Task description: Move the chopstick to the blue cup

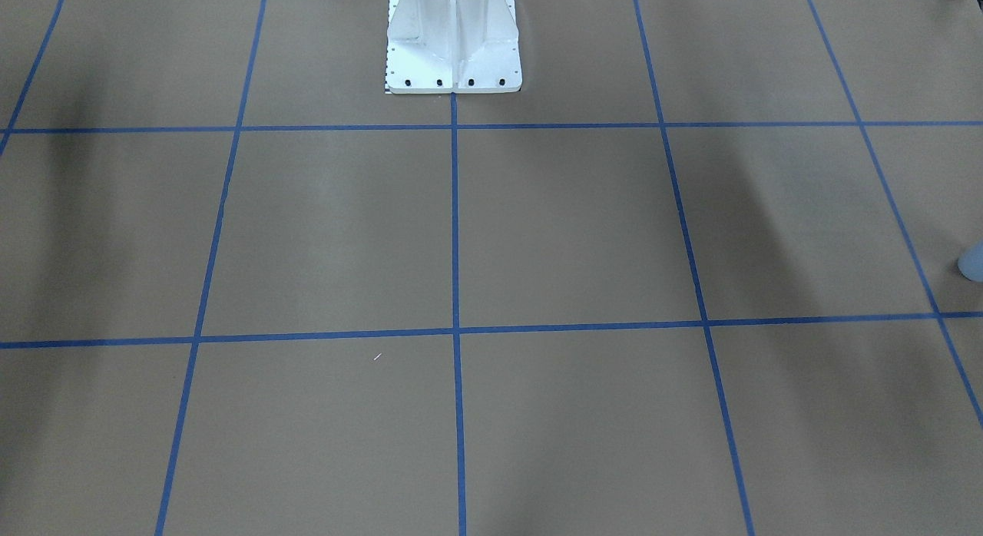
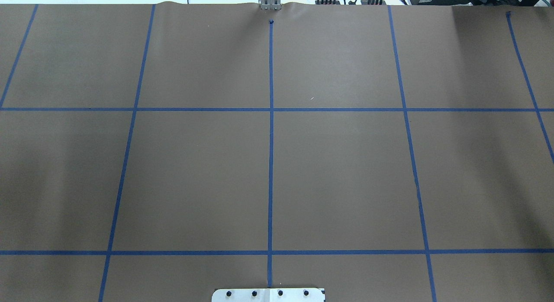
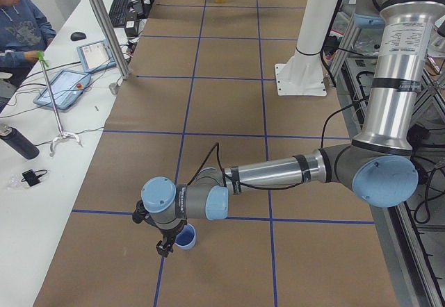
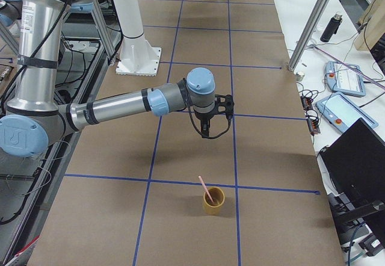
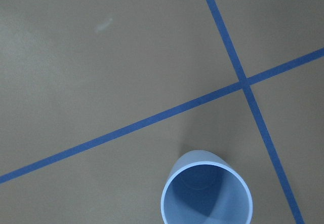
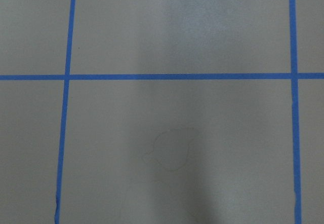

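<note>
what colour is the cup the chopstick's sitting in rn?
Mustard-yellow round cup, holding a pink chopstick; clearest in the exterior right view.

The counter [image 1: 576,229] is lit evenly and softly from above. Broad, blurred shadows are cast across it well to either side of the white base [image 1: 453,52], and a faint pale sheen is seen just in front of that base. Well apart from the base, a short, soft shadow is thrown beside the blue cup [image 5: 206,193]. Detail is rendered slightly soft in the fixed views.
</note>
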`<state>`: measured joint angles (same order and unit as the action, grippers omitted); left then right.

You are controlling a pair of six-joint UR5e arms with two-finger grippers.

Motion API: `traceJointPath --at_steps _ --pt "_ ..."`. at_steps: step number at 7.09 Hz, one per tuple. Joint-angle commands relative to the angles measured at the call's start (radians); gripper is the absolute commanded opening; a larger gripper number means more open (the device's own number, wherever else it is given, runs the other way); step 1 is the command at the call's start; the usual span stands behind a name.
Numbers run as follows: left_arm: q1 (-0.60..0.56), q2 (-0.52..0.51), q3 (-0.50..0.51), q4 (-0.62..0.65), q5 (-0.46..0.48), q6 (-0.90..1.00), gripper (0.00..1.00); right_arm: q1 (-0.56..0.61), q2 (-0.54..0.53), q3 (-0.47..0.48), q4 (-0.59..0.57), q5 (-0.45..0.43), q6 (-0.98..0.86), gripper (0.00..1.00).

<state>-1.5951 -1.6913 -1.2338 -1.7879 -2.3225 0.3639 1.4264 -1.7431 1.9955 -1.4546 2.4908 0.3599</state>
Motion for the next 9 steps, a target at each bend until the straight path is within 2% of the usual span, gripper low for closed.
traceJointPath --at_steps 1,3,5,8,9 --pt "0.003 -0.008 0.062 -0.050 -0.008 -0.037 0.98 0.000 0.002 -0.003 0.013 -0.004 0.004 1.00" --pt "0.006 -0.008 0.105 -0.114 -0.009 -0.093 0.98 0.000 0.004 0.002 0.013 -0.039 0.004 1.00" --pt "0.010 -0.013 0.123 -0.123 -0.009 -0.108 0.98 0.000 0.004 0.002 0.014 -0.041 0.004 1.00" --pt "0.046 -0.019 0.132 -0.140 -0.026 -0.271 0.98 0.000 0.002 0.002 0.014 -0.064 0.005 1.00" --pt "0.059 -0.021 0.155 -0.186 -0.025 -0.339 0.98 0.000 0.002 0.000 0.014 -0.066 0.004 1.00"
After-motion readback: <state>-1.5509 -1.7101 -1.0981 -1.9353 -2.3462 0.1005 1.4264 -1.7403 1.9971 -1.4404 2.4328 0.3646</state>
